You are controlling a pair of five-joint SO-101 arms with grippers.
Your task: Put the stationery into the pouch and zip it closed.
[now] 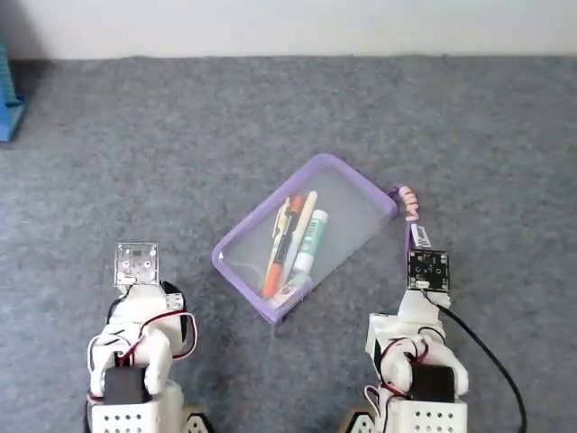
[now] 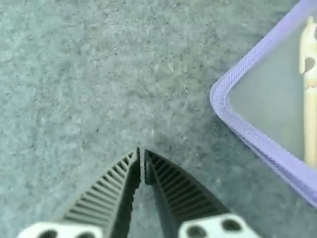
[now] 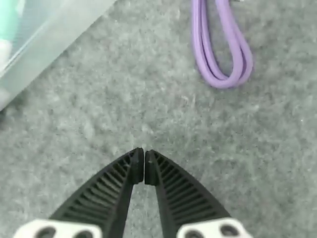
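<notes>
The right end effector (image 3: pixel 143 166), tips together, sits over grey carpet (image 3: pixel 124 109), the pouch (image 3: pixel 49 29) and a purple cord loop (image 3: pixel 221 82) beyond it.

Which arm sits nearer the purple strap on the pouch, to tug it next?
Right. The purple strap lies just ahead of the right gripper; the left gripper faces the opposite corner of the pouch.

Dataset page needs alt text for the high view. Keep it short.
A clear, purple-edged pouch lies slanted on grey carpet, with pens and other stationery visible through its face. The left arm and right arm flank its near end.
</notes>
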